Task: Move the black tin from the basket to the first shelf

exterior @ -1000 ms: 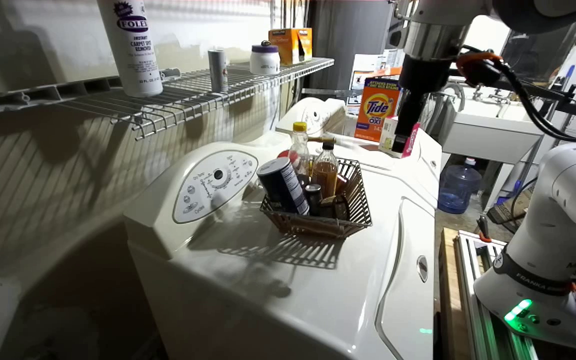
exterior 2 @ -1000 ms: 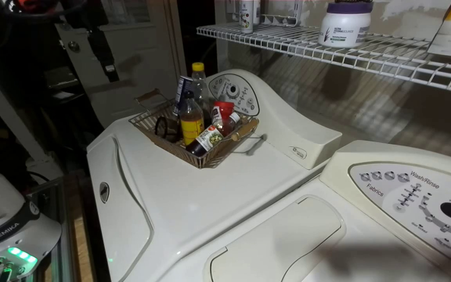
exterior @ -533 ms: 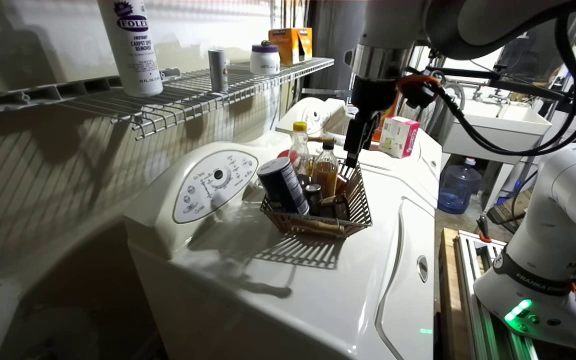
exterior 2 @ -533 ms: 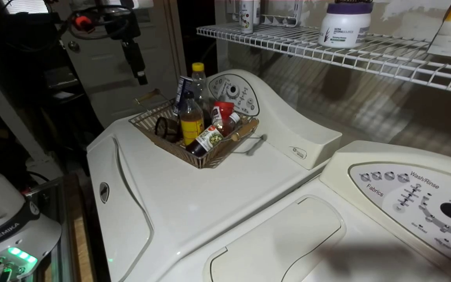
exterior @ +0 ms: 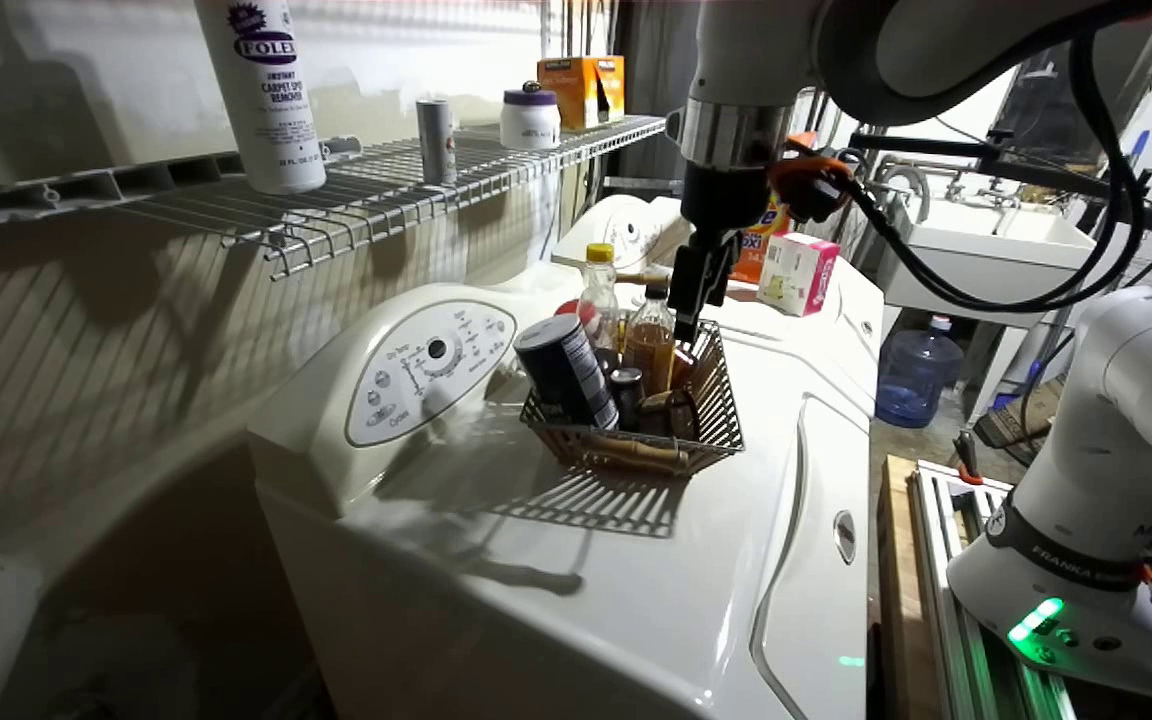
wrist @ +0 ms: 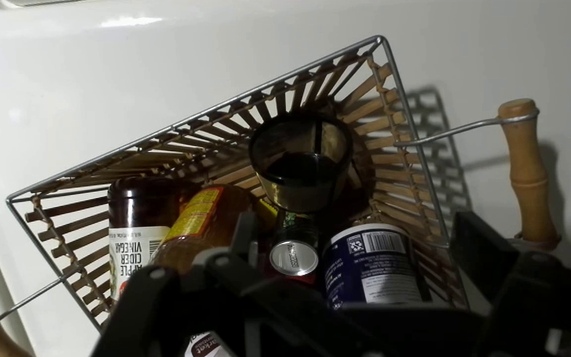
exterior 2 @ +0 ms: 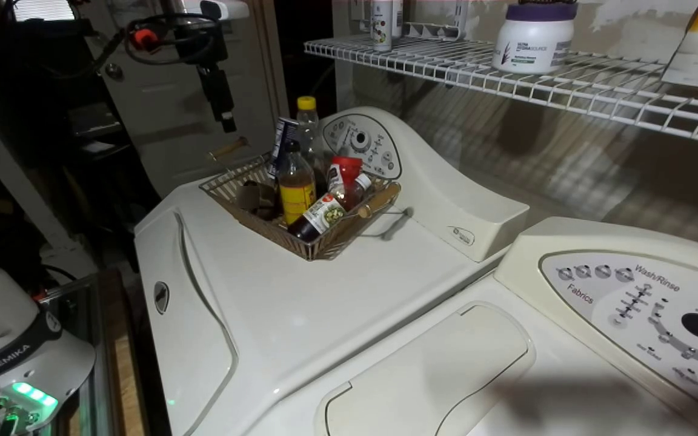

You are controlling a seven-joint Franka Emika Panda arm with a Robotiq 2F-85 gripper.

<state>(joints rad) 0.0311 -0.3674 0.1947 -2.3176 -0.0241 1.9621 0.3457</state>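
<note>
The black tin [exterior: 626, 398] stands small and dark in the woven basket [exterior: 724, 405], next to a larger dark-blue can [exterior: 564, 372]. In the wrist view the tin's dark side [wrist: 298, 229] and its silver end face up to the camera, left of the blue can. My gripper [exterior: 686, 335] points down above the basket's far part, near the bottles. It also shows in an exterior view [exterior 2: 228, 124]. In the wrist view its fingers [wrist: 244, 238] stand wide apart with nothing between them. The tin is hidden in an exterior view. The white wire shelf [exterior: 386, 200] runs along the wall above.
In the basket are a dark-rimmed cup [wrist: 300, 163], a brown-liquid bottle [exterior: 648, 345], a yellow-capped bottle [exterior 2: 306, 121] and a vinegar bottle [wrist: 134, 238]. The shelf holds a tall spray bottle [exterior: 271, 110], a silver can [exterior: 436, 142], a white jar [exterior: 530, 118] and an orange box [exterior: 581, 90].
The arm has swung in from beside the detergent box to above the basket. Over the last half second it moved only a little further. The basket's things have not moved.
</note>
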